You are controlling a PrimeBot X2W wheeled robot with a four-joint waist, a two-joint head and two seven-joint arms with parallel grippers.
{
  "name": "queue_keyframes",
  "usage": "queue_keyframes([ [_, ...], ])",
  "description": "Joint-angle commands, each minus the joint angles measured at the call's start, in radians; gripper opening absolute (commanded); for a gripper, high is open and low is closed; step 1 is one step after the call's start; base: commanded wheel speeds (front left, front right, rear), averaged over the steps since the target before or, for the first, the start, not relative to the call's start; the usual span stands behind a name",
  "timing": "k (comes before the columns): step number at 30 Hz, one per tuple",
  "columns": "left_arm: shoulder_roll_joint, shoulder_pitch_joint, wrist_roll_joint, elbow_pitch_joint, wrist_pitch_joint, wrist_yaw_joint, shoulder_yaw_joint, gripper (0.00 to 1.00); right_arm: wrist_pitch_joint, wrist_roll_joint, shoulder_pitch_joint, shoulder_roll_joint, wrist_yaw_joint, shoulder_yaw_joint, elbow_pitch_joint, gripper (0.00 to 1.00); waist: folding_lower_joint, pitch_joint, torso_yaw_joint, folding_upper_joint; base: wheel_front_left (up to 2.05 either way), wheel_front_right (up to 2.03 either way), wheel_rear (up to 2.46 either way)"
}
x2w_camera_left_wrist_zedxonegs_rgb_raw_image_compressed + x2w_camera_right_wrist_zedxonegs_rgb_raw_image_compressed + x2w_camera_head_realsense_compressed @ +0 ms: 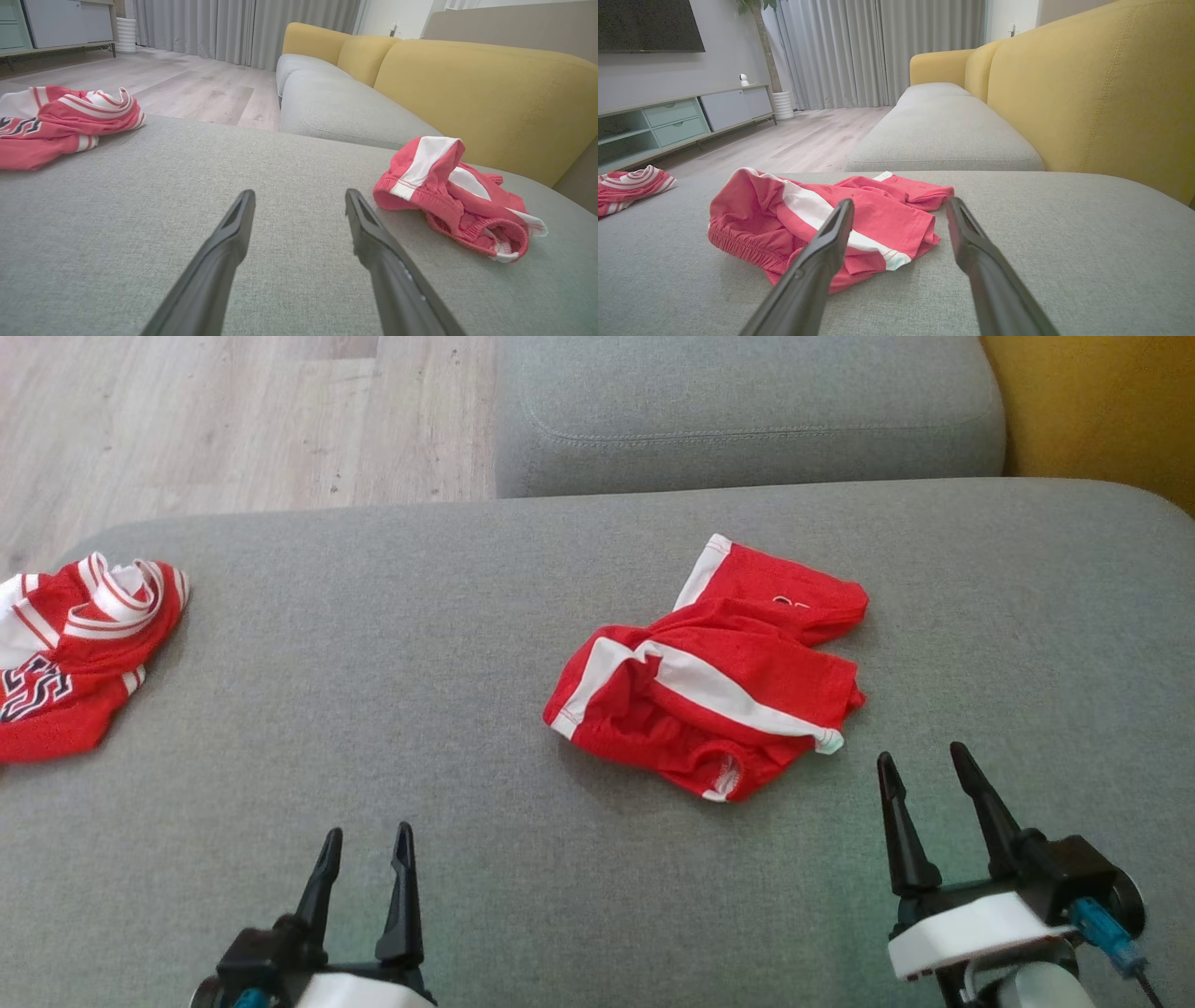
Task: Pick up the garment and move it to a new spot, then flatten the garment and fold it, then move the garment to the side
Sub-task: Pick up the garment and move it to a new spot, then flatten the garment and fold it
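Centre of head view: garment (pixel 719 681) red, with broad white side stripes and white hem trim. Far left: jersey (pixel 65 663) red, white bands with thin red lines, dark lettering outlined white. Seat cushion (pixel 373 728) flecked grey weave. Backrest (pixel 1087 93) mustard yellow. Floor (pixel 233 420) pale wood grain. Curtains (pixel 878 51) grey. Both left gripper (pixel 369 829) and right gripper (pixel 921 753): black.

Home living room, grey sofa (pixel 943 135) with yellow backrests (pixel 1087 93), wall television (pixel 644 23), low cabinet (pixel 677 121), curtains (pixel 859 51), wood floor (pixel 808 140)
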Motion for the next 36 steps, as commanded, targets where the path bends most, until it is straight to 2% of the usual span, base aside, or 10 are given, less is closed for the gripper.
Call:
queue_keyframes([
  [1,-0.002,-0.031,0.009,-0.036,-0.011,-0.003,0.043,1.0,-0.011,0.001,-0.024,-0.004,-0.001,0.021,-0.026,1.0,0.0,0.0,0.001,0.0,0.0,0.0,0.0],
  [15,-0.02,-0.032,0.028,-0.014,-0.011,-0.026,0.064,1.0,-0.011,-0.002,-0.029,-0.004,-0.001,0.019,-0.017,1.0,0.0,0.005,0.004,0.0,0.0,0.0,0.0],
  [31,-0.03,-0.06,0.044,-0.01,-0.008,-0.023,0.059,1.0,-0.011,-0.013,-0.047,-0.004,-0.001,0.009,-0.031,1.0,0.0,0.049,0.001,0.0,0.0,0.0,0.0],
  [35,-0.052,-0.109,0.047,-0.017,0.021,-0.045,0.021,1.0,-0.011,-0.018,-0.058,-0.004,-0.001,0.004,-0.035,1.0,0.0,0.066,0.001,0.0,0.0,0.0,0.0],
  [36,-0.073,-0.141,0.033,-0.018,0.049,-0.067,-0.004,1.0,-0.011,-0.02,-0.065,-0.004,-0.001,0.003,-0.036,1.0,0.0,0.076,0.0,0.0,0.0,0.0,0.0],
])
